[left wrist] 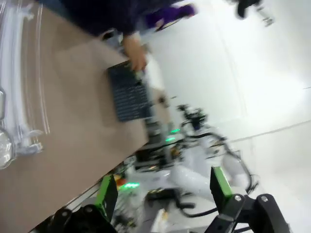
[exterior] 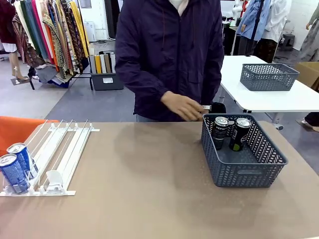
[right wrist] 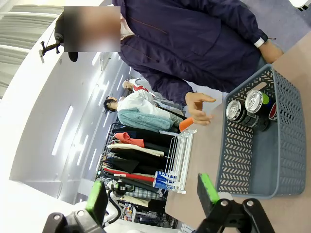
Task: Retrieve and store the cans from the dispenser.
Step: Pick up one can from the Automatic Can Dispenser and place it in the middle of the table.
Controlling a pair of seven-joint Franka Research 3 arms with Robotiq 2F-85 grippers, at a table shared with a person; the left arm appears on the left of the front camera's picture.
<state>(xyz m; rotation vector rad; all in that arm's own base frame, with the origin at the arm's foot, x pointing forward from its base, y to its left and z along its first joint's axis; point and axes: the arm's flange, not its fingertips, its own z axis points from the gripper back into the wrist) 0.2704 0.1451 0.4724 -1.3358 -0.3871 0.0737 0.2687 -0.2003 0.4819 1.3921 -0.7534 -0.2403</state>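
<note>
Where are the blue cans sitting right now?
Front view: the two blue cans stand together at the near end of the dispenser, at the left edge of the table, well apart from the grey basket on the right.

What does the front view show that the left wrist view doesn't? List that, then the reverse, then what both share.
Front view adds: two black cans standing in the grey basket, a second basket on the far white table, and a clothes rack.
Left wrist view adds: the left tool, open and empty, and robot hardware with green lights beside the table.
Both share: the table, the white dispenser, the grey basket, and the person's hand at the basket's rim.
</note>
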